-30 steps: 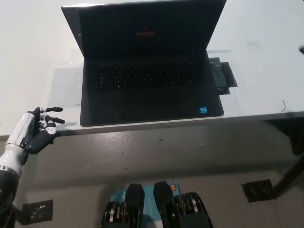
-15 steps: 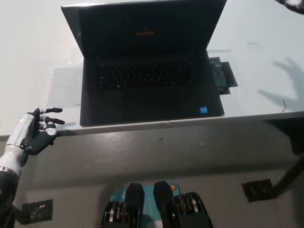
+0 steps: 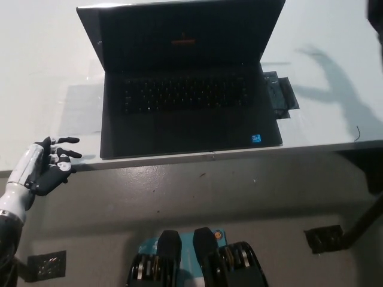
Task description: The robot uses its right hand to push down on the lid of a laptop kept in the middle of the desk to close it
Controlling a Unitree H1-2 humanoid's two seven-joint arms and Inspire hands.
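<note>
A: Shadow of an arm and spread fingers (image 3: pixel 332 81) lies across the pale bench (image 3: pixel 42 72) to the right of the open black laptop (image 3: pixel 185 95). Half a second ago it was smaller and sat further right; a second ago there was none.

B: And the black right hand (image 3: pixel 377 18) itself?

A: Only a dark sliver at the top right edge. Whether it is wide or closed I cannot tell. Judging by the growing shadow, it is coming in high from the right, toward the lid.

B: Has the lid moved?

A: No. The dark lid (image 3: pixel 179 30) stands open as before, leaning away toward the far side, its top edge at the frame's upper border. The laptop sits mid-bench, its near edge almost level with the bench's near edge (image 3: pixel 311 148). So the push has not started.

B: Room to work?

A: Bare bench to the left and right of the lid. A small dark flat object (image 3: pixel 280 95) touches the laptop's right side near the hinge, low enough that a hand coming over the lid should clear it. I'd watch the near edge: a hard push could slide the base toward it.

B: The other hand?

A: The white left hand (image 3: pixel 45 167) rests at the near left, over the bench's near edge, fingers apart, holding nothing, unmoved.
</note>
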